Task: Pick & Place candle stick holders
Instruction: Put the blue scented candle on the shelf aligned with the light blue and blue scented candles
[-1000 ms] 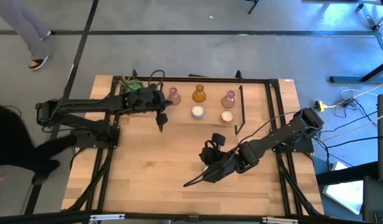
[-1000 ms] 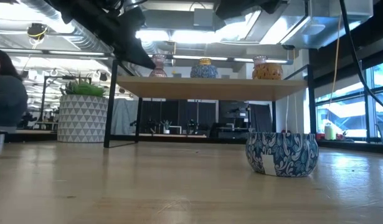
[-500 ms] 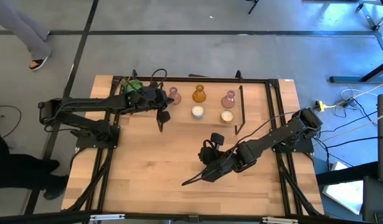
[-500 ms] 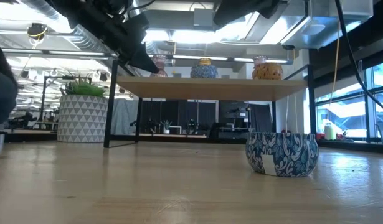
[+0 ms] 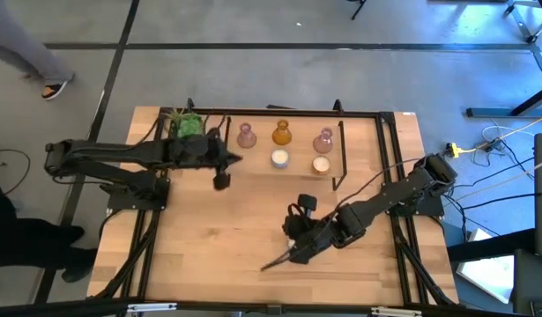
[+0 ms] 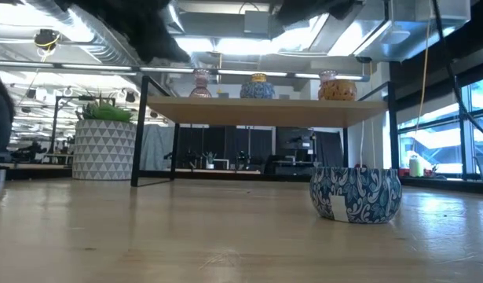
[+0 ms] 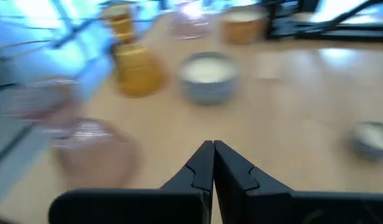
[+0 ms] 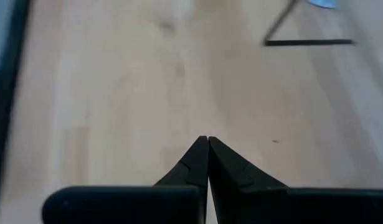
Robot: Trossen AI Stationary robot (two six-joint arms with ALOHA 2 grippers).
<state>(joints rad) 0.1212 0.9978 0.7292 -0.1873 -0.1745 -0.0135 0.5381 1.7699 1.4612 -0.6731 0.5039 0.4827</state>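
Since a second ago, we are seeing the left gripper [image 5: 221, 180] shifted slightly toward the tabletop's near edge, and the right gripper [image 5: 272, 262] slid a little closer to the near edge. Both are showing their fingers pressed together on nothing, the left pair [image 7: 211, 163] and the right pair [image 8: 207, 160] alike.

Along the far edge of the tabletop [image 5: 218, 255] we are looking at a row of candle stick holders: a pink holder [image 5: 246, 135], an amber holder [image 5: 282, 133] and a second pink holder [image 5: 323, 140]. Just nearer than these, two cream votives are sitting, one [image 5: 279, 158] below the amber holder and the other [image 5: 321, 164] toward the right edge. A potted plant [image 5: 187, 123] is standing at the far left corner, beside the left arm. From the low view, a patterned blue-and-white bowl [image 6: 355, 194] is resting on the wood in front of the shelf [image 6: 265, 111].
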